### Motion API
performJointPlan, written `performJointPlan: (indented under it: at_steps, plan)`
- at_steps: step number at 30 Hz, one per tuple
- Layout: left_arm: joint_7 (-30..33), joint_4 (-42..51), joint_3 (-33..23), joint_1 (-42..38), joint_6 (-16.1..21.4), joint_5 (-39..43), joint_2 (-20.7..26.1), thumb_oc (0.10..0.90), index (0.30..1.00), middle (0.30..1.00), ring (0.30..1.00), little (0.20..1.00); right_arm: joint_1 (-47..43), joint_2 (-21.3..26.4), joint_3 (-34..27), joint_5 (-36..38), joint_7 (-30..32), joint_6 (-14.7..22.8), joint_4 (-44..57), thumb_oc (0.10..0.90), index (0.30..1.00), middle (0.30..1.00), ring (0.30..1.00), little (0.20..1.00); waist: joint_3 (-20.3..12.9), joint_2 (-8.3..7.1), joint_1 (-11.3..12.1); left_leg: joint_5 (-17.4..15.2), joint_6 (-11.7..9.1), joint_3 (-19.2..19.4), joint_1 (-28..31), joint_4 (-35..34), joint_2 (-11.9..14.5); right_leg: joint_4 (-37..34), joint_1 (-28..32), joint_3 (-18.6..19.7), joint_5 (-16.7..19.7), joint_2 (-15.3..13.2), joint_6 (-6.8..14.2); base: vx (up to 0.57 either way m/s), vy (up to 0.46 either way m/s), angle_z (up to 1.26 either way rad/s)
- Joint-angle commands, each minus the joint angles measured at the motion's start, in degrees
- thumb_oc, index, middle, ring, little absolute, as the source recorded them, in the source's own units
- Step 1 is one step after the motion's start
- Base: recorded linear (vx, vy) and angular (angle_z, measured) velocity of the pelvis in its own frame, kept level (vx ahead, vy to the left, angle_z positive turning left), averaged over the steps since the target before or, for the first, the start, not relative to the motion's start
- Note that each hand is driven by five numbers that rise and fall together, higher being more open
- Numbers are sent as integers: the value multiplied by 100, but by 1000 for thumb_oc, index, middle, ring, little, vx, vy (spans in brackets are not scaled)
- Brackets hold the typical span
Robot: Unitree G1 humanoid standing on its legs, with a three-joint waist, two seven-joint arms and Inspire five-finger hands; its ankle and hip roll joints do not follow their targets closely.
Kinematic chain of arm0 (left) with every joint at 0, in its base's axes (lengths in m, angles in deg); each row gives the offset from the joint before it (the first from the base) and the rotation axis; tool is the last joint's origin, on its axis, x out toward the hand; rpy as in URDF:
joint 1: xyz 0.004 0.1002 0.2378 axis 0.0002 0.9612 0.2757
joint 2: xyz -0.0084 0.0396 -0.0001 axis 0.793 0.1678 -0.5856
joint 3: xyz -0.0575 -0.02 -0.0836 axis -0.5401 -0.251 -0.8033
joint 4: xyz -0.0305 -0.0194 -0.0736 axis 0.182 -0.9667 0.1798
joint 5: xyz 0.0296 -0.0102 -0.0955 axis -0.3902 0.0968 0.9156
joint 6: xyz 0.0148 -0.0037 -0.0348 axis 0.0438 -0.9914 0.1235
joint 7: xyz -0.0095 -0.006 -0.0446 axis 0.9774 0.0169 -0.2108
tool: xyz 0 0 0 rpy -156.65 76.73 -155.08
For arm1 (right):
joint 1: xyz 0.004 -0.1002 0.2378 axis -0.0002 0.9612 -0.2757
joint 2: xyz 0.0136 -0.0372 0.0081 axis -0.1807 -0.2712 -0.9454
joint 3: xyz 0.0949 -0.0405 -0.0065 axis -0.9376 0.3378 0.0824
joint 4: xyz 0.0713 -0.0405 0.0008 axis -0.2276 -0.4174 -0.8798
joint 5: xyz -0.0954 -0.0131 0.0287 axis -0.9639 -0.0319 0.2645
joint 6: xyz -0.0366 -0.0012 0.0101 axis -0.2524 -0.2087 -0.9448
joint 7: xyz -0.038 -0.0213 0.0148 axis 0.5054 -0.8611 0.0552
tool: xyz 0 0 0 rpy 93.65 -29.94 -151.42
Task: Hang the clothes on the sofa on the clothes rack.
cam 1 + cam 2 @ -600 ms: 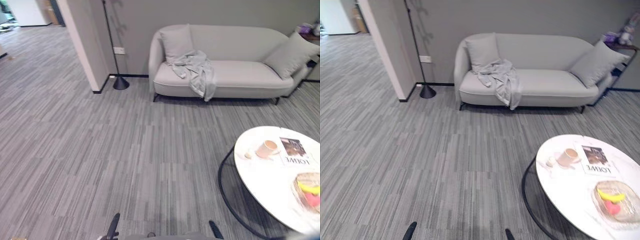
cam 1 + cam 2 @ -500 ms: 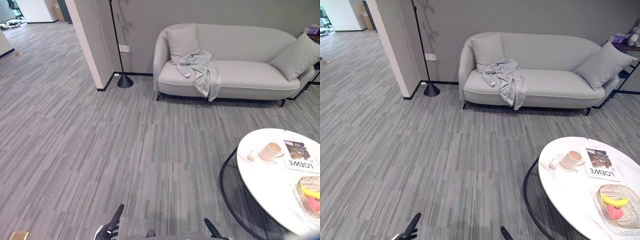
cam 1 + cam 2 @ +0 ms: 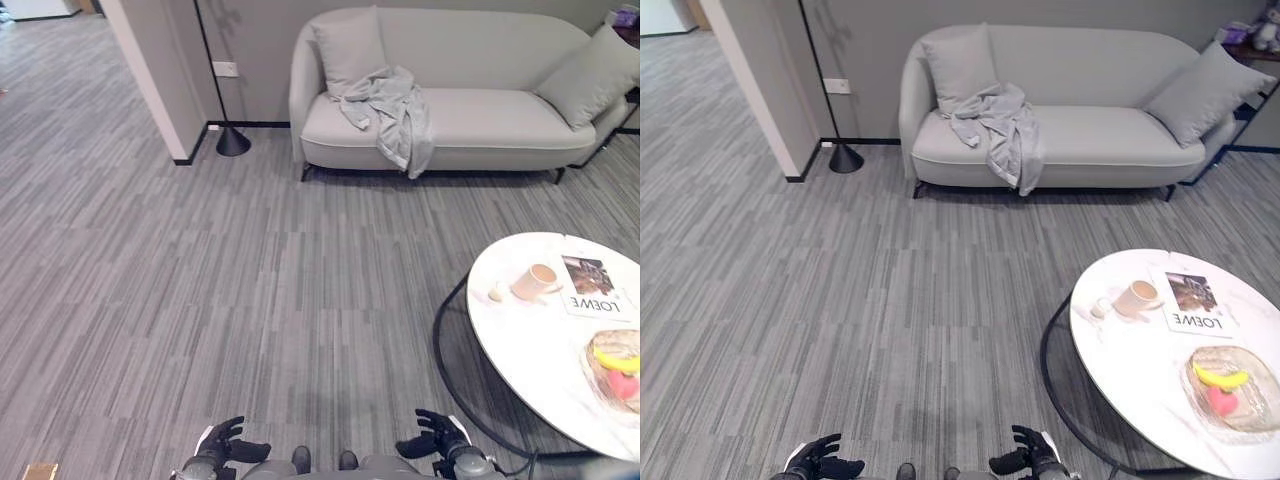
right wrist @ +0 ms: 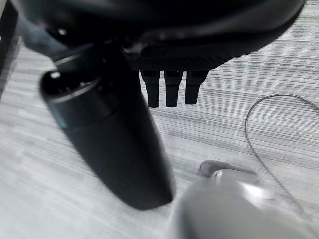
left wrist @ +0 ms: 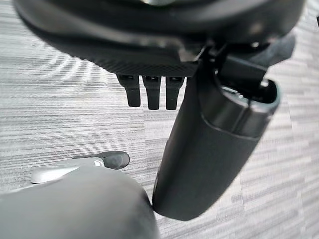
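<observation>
Grey garment (image 3: 393, 108) crumpled on the left part of a pale sofa (image 3: 470, 120), below a cushion (image 3: 348, 56), long axis running from the seat back toward the front edge, one end hanging over it toward the floor. Left hand (image 3: 222, 447) and right hand (image 3: 432, 441) low at the near edge of the carpet (image 3: 250, 270), fingers loosely spread, empty. Garment well apart from both, across open floor. Round white table (image 3: 540, 370) to the right, bearing a cup (image 3: 533, 282), magazine (image 3: 590, 288) and fruit bowl (image 3: 620, 365).

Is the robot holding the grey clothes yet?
No, the grey clothes lie draped over the sofa seat, far from both hands.
</observation>
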Motion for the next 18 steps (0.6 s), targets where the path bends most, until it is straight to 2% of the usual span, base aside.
performJointPlan:
  at_steps: [1, 5, 7, 8, 9, 10, 11, 12, 13, 14, 15, 16, 17, 18]
  plan:
    - [48, -9, -96, -276, 247, -105, 36, 800, 900, 900, 900, 900, -97, 293, 196, -203, 137, 125, 300, 800, 900, 900, 900, 900, 137, -303, -5, -242, -16, -443, 339, -608, 36, -1446, 583, 303, 1136, -84, 300, 34, -44, -21]
    - [64, 39, -94, -355, 229, 8, 11, 800, 900, 900, 900, 900, -34, 347, 42, 18, 181, 187, 492, 800, 900, 900, 900, 900, 402, -451, -28, -595, -81, -320, -375, 1058, -104, -1353, 644, 403, 1029, -187, 213, 84, -79, -10]
    - [7, 127, -119, -318, 199, 240, -38, 800, 900, 900, 900, 900, -15, 415, 56, 51, 160, 179, 644, 800, 900, 900, 900, 900, 575, -467, 12, -423, 3, -264, -968, 2217, -181, -1193, 687, 480, 893, -179, 121, 91, -63, 7]
    - [7, 128, -118, -319, 198, 241, -39, 800, 900, 900, 900, 900, -15, 416, 55, 51, 159, 178, 646, 800, 900, 900, 900, 900, 563, -451, 10, -452, 1, -267, -1013, 2276, -169, -1183, 666, 478, 891, -162, 120, 92, -55, -8]
    - [29, 213, -102, -302, 178, 264, -51, 800, 900, 900, 900, 900, -5, 471, 84, 13, 173, 148, 790, 800, 900, 900, 900, 900, 660, -457, 55, -331, 70, -329, -1401, 2947, -271, -1070, 689, 539, 800, -125, 57, 153, -73, -21]
    - [106, 307, -91, -299, 176, 292, -27, 800, 900, 900, 900, 900, 25, 543, 79, 45, 219, 118, 990, 800, 900, 900, 900, 900, 795, -535, 117, -225, 112, -355, -2081, 3788, -463, -961, 769, 682, 684, -137, 18, 299, -34, -17]
    - [121, 314, -111, -276, 198, 337, -30, 800, 900, 900, 900, 900, 82, 561, 27, 144, 211, 119, 1067, 800, 900, 900, 900, 900, 786, -510, 162, -372, 88, -302, -2290, 3490, -460, -948, 886, 736, 574, -142, 40, 351, 22, -15]
    - [120, 373, -124, -251, 197, 363, -40, 800, 900, 900, 900, 900, 123, 561, 1, 159, 198, 108, 1136, 800, 900, 900, 900, 900, 750, -509, 205, -343, 50, -264, -2397, 3145, -435, -993, 981, 764, 532, -168, 46, 405, 115, -11]
    - [106, 422, -157, -203, 203, 396, -39, 800, 900, 900, 900, 900, 142, 575, -2, 146, 189, 107, 1196, 800, 900, 900, 900, 900, 718, -475, 275, -304, 24, -279, -2367, 2508, -409, -1063, 1071, 817, 506, -154, 70, 267, 72, -34]
    - [107, 425, -156, -197, 202, 396, -37, 800, 900, 900, 900, 900, 148, 574, -2, 145, 189, 106, 1200, 800, 900, 900, 900, 900, 741, -503, 293, -283, 30, -254, -2303, 2445, -425, -1079, 1111, 833, 505, -187, 73, 511, 151, -56]
    - [99, 564, -221, -45, 236, 404, -53, 800, 900, 900, 900, 900, 141, 626, -22, 151, 177, 157, 1337, 800, 900, 900, 900, 900, 711, -423, 420, 224, -100, -210, -2266, 730, -133, -1226, 1414, 865, 331, -172, 116, 518, 158, -59]
    - [96, 612, -247, -25, 237, 399, -19, 800, 900, 900, 900, 900, 125, 649, -35, 156, 201, 176, 1401, 800, 900, 900, 900, 900, 702, -390, 457, 354, -141, -35, -2376, 92, 11, -1244, 1518, 846, 233, -195, 130, 724, 235, -40]
    - [92, 673, -284, 32, 255, 404, 2, 800, 900, 900, 900, 900, 91, 658, -68, 213, 245, 215, 1387, 800, 900, 900, 900, 900, 704, -404, 535, 391, -161, 141, -2601, -474, 43, -1316, 1733, 874, 137, -278, 155, 526, 195, -15]
    - [108, 635, -310, 61, 237, 348, 5, 800, 900, 900, 900, 900, 65, 655, -105, 203, 262, 203, 1350, 800, 900, 900, 900, 900, 668, -397, 609, 421, -221, 278, -2841, -608, 142, -1381, 1920, 894, 143, -350, 187, 602, 255, 3]
